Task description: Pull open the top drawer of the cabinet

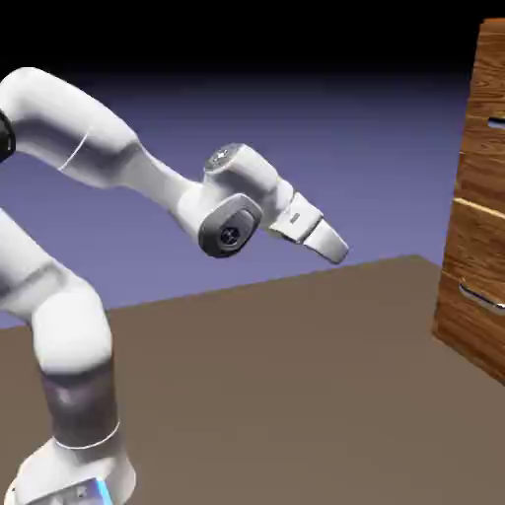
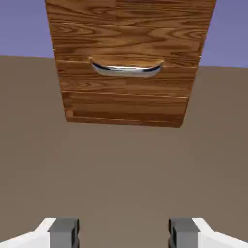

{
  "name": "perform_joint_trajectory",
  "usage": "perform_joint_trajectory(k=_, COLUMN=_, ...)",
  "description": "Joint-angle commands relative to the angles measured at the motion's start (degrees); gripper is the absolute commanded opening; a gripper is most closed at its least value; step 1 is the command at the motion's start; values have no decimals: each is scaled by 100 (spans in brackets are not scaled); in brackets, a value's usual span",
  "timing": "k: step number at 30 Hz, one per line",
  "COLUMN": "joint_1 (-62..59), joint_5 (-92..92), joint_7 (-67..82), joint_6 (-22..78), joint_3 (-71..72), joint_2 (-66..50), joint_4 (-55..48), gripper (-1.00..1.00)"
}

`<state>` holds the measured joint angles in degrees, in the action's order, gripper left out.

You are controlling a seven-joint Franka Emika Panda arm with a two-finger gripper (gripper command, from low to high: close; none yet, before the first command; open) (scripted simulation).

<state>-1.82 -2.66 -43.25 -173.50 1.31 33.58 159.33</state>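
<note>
Between end effector [image 1: 338, 249] and cabinet [image 1: 480, 197]: bare table [image 1: 296, 375]; fingers apart, gripping nothing.

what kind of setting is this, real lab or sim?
Looks like a rendered sim, not a real lab: a white arm on a bare brown table, a wood-grain cabinet with silver handles, and a flat blue-violet backdrop.

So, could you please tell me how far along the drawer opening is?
Nothing looks done yet: the drawer fronts on the cabinet appear flush. In hand is only the approach: the pincer hangs open above the table, well short of the cabinet. Left: reach the top drawer, grip its handle and pull it out.
</note>
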Motion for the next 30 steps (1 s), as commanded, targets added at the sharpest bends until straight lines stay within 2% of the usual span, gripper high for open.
perform_joint_trajectory(k=1, joint_1=-208, joint_5=-221, joint_7=-66, joint_6=42, joint_3=109, joint_2=76, joint_4=-139, gripper=0)
perform_joint_trajectory(k=30, joint_1=-6230, joint_5=-6623, joint_7=-1973, joint_6=1256, joint_3=3267, joint_2=2284, joint_4=-4169, gripper=0)
